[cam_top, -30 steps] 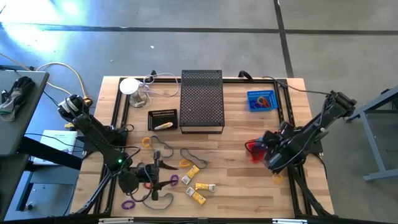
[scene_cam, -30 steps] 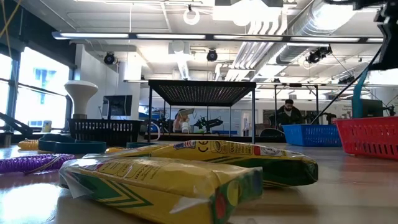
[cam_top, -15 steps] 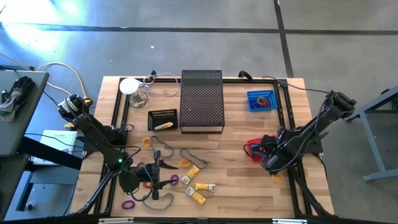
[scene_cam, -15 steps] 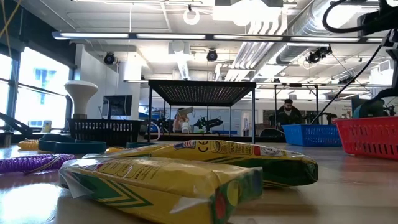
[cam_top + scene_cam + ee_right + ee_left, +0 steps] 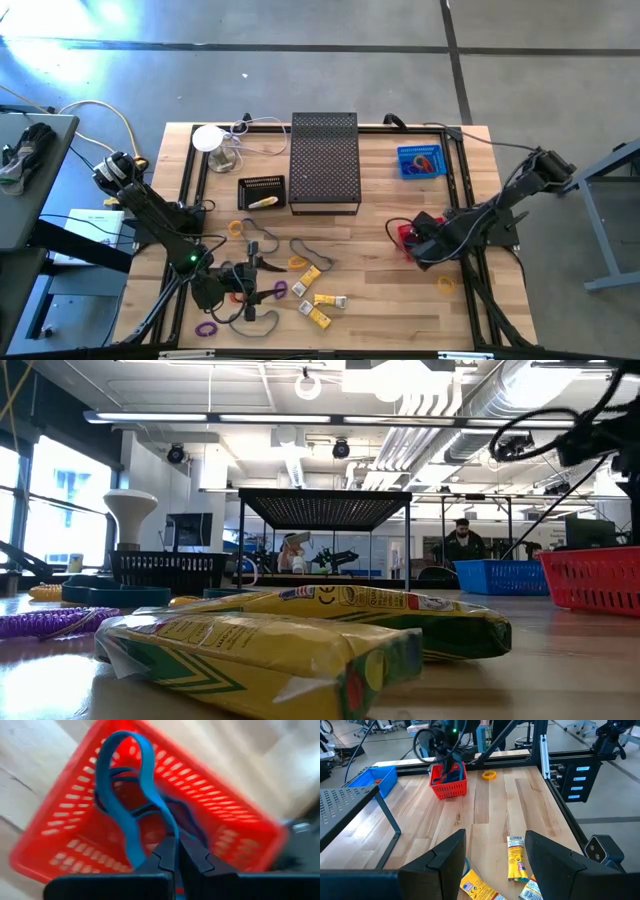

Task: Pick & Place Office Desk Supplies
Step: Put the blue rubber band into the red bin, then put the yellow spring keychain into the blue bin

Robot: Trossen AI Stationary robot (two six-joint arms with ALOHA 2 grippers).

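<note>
The supplies lie at the table's near left: dark rubber-band loops (image 5: 262, 240), small purple loops (image 5: 206, 327), an orange loop (image 5: 235, 228) and yellow packets (image 5: 318, 305). My left gripper (image 5: 236, 280) is well above them, open, its fingers apart over bare wood in the left wrist view (image 5: 495, 865). My right gripper (image 5: 416, 240) is over the red basket (image 5: 403, 236), shut on a blue rubber band (image 5: 125, 805). A yellow ring (image 5: 445, 285) lies flat on the table near the right arm. My right gripper pinches the blue rubber band between its two shut fingers (image 5: 167, 855), at one end of the loop (image 5: 150, 845). It comes from above, pointing down. The rest of the loop reaches out past the fingertips over the red basket's inside (image 5: 220, 805).
A black mesh stand (image 5: 325, 160) sits at the table's far middle, with a black tray (image 5: 262, 190) left of it and a white lamp-like object (image 5: 210, 140) farther left. A blue basket (image 5: 420, 160) is far right. Bare wood lies between the stand and the red basket.
My right gripper has moved down, ending over the red basket with the blue band still in its fingers. The yellow ring on the table now shows clear of the arm.
</note>
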